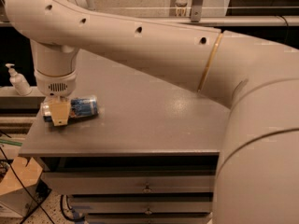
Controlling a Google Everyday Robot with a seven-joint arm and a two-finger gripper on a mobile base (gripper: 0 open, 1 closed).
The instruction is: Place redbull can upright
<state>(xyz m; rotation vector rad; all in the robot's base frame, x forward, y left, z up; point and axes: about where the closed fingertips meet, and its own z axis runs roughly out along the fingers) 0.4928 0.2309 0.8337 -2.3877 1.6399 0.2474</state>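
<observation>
Camera view is showing the redbull can (84, 106) lying on its side on the desk (149, 120), close to the left front corner, with its long axis running roughly left to right. The tool (59, 112) is hanging straight down at the can's left half, and its tan front face is covering part of that half. The can's blue body is sticking out to the right. Whether the tool is clamping the can or standing apart around it cannot be told. The arm (140, 41) is reaching across above the can. A pump bottle (17, 80) is standing left of the can, off the desk.
</observation>
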